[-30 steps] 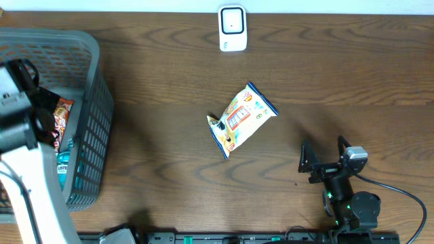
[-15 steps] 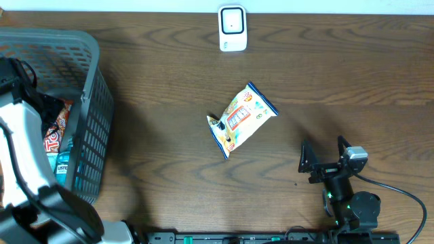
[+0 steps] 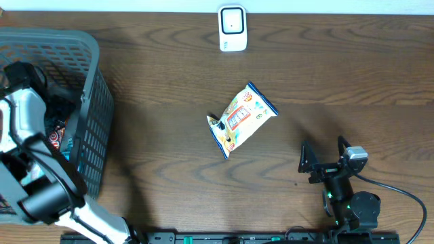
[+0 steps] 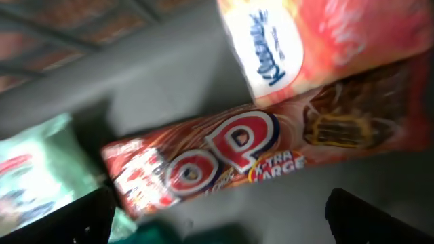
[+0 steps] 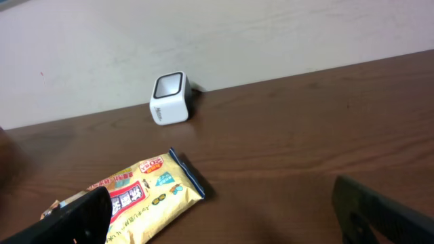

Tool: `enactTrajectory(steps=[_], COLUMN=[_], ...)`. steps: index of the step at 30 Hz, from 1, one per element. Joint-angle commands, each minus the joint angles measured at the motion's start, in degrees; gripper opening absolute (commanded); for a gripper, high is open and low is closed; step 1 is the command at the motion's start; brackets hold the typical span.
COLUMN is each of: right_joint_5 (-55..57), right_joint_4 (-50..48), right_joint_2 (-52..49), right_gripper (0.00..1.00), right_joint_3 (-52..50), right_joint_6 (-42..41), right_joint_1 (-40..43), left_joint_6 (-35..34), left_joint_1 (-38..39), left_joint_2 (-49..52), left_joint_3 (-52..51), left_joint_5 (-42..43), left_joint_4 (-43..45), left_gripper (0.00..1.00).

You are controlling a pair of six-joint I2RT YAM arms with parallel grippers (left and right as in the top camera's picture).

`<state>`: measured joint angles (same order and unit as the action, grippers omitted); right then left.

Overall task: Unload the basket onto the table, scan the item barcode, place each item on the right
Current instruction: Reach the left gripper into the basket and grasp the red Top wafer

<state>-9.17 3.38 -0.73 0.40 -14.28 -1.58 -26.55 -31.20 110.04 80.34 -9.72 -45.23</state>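
The left fingers (image 4: pixel 74 217) had dropped deeper into the basket (image 3: pixel 102 102), spread wide and empty above a red snack pack (image 4: pixel 203 159), likely the next item. A yellow snack bag (image 3: pixel 241 118) lay mid-surface before the scanner (image 3: pixel 232 28). The right fingers (image 3: pixel 306 157) stood wide, empty.

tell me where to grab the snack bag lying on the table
Probably best pinched across its narrow middle, straight down from above: the snack bag lies flat and slanted on the table, so the grip should close square on its long sides.
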Motion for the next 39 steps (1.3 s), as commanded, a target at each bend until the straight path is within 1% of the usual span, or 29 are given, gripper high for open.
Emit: enactTrajectory(steps=[1,6,7,8,10,11,12,15,18,23,31,39], right_joint_5=[0.24,0.24,0.24,0.24,0.24,0.24,0.26,0.26,0.24,0.24,0.24,0.26], right_joint_4=[0.2,0.2,0.2,0.2,0.2,0.2,0.2,0.2,0.2,0.2,0.2,0.2], right_joint_2=[0.24,0.24,0.24,0.24,0.24,0.24,0.24,0.24,0.24,0.24,0.24,0.24], right_gripper=[0.99,0.99,0.99,0.99,0.99,0.99,0.99,0.99,0.99,0.99,0.99,0.99], right_joint_3=[-0.09,-0.09,-0.09,-0.09,-0.09,-0.09,-0.09,-0.09,-0.09,-0.09,-0.09,-0.09], right_joint_6=[-0.26,-0.26,-0.26,-0.26,-0.26,-0.26,-0.26,-0.24,-0.24,-0.26,-0.26,-0.26], right_joint_1=[-0.61,-0.61,-0.61,-0.61,-0.61,-0.61,-0.61,-0.61,-0.61,-0.61,-0.61,-0.61], left_joint_6=[4.98,7.69,7.69,7.69,7.67,7.65,7.67,7.67,7.67,7.65,7.52,3.3], left_joint_1=[-0.66,-1.2,-1.2,-1.2,-1.18,-1.2,-1.2,-1.2,-1.2,-1.2,-1.18,-1.18], left_joint_2=[3.91,10.43,11.72,12.87,14.93,15.65,16.26,15.98,14.45,8.98,-6.64,-25.59], left_joint_3=[0.07,0.07,0.07,0.07,0.04,0.07,0.04,0.04,0.04,0.04,0.04,0.04], left_joint_5=[0.28,0.28,0.31,0.35,0.35,0.42,0.59,2.1,5.6,9.38,9.33,9.38], left_joint_4=[0.63,1.25,1.22,1.18,0.94,0.76,0.57,0.35,0.0,-0.76,-1.4,-2.38], left_gripper=[1.0,0.98,0.91,0.75,0.32,0.19,0.08,0.08,0.07,0.07,0.07,0.07])
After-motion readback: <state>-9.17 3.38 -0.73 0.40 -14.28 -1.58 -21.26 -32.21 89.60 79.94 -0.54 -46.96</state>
